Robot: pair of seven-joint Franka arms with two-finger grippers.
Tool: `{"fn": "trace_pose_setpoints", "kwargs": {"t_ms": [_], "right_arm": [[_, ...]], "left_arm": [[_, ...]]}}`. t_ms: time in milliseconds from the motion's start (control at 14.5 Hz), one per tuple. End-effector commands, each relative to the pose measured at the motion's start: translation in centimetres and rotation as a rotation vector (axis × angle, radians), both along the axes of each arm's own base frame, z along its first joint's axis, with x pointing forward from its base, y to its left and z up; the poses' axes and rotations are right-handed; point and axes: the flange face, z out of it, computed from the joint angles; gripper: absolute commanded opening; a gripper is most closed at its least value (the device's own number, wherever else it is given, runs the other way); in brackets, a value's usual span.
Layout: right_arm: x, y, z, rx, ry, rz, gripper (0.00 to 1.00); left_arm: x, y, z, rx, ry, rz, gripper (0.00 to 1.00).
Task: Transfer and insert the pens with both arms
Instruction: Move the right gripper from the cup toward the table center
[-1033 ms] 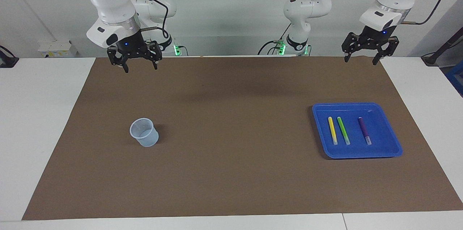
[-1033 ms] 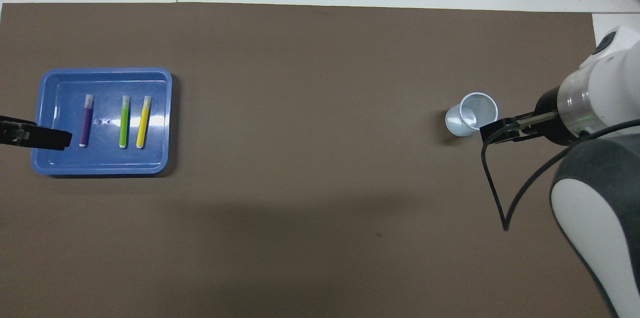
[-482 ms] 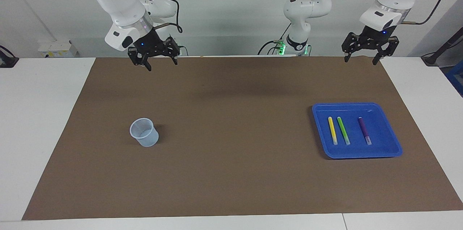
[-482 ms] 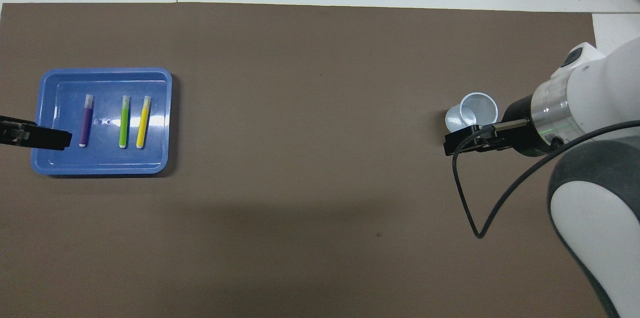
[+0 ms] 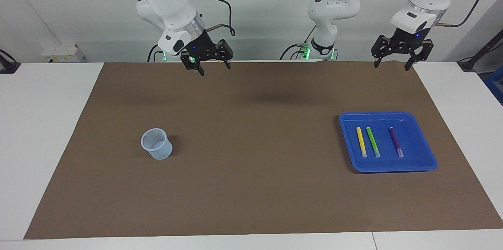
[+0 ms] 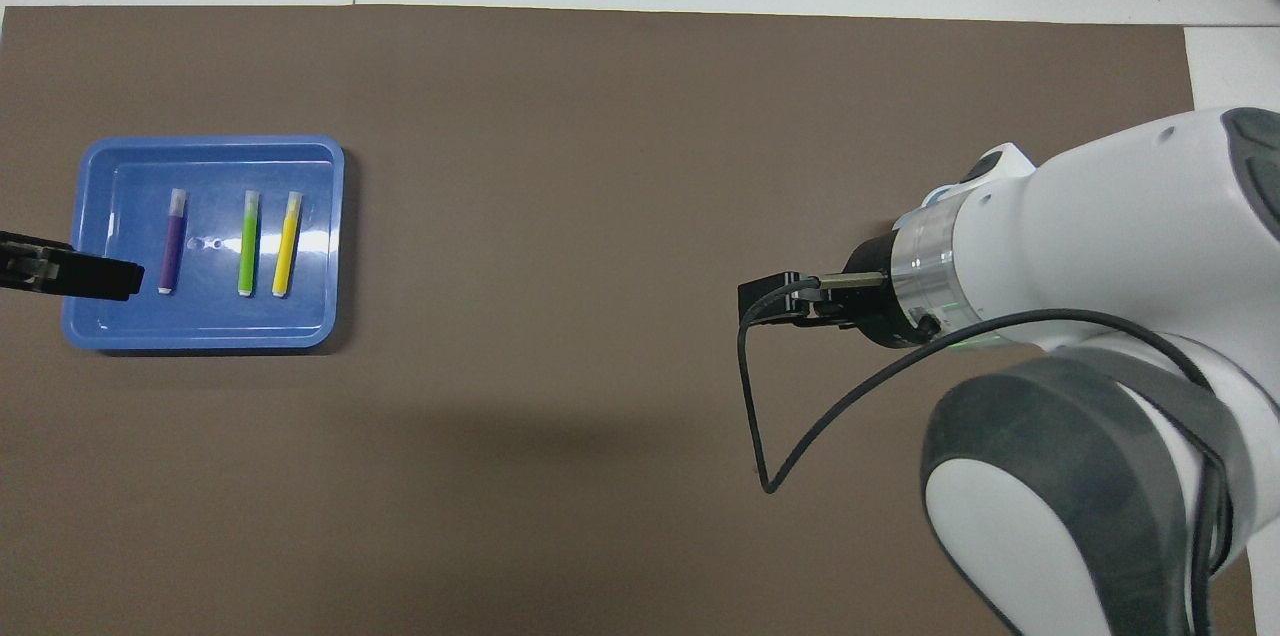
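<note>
Three pens lie side by side in a blue tray (image 5: 417, 140) toward the left arm's end of the table: yellow (image 5: 361, 141), bright green (image 5: 373, 142) and purple (image 5: 395, 142). They also show in the overhead view: yellow (image 6: 286, 243), green (image 6: 247, 243), purple (image 6: 172, 242), in the tray (image 6: 200, 143). My left gripper (image 5: 392, 65) hangs open and empty, raised over the mat's edge by the tray; its tip (image 6: 98, 277) overlaps the tray's rim from above. My right gripper (image 5: 214, 68) is open and empty, raised over the mat (image 6: 772, 298).
A clear plastic cup (image 5: 156, 144) stands upright on the brown mat (image 5: 251, 187) toward the right arm's end; the right arm hides it in the overhead view. A third white arm (image 5: 334, 10) stands between the two arms' bases.
My right arm has swung with its open gripper from above the cup's end toward the middle of the table, and it now covers the cup from above. The left arm has not moved.
</note>
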Motion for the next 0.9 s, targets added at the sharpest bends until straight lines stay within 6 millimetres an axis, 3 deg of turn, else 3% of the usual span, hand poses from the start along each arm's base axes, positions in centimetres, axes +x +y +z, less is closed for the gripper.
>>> {"fn": "trace_pose_setpoints", "kwargs": {"t_ms": [0, 344, 551, 689, 826], "right_arm": [[-0.8, 1.0, -1.0, 0.051, 0.011, -0.010, 1.00], [-0.1, 3.4, -2.5, 0.113, 0.019, -0.037, 1.00], [0.8, 3.9, -3.2, 0.137, -0.006, -0.052, 1.00], [1.3, 5.4, -4.1, 0.151, -0.027, -0.053, 1.00], [2.5, 6.2, -4.9, 0.237, -0.006, -0.101, 1.00]], "left_arm": [[-0.6, -0.1, 0.4, -0.011, 0.002, 0.009, 1.00], [-0.6, -0.1, 0.4, -0.011, 0.002, 0.009, 1.00], [-0.6, 0.0, 0.4, -0.011, 0.002, 0.011, 1.00], [-0.6, 0.0, 0.4, -0.012, 0.001, 0.012, 1.00], [-0.4, 1.3, 0.6, -0.011, -0.013, 0.031, 1.00]]}}
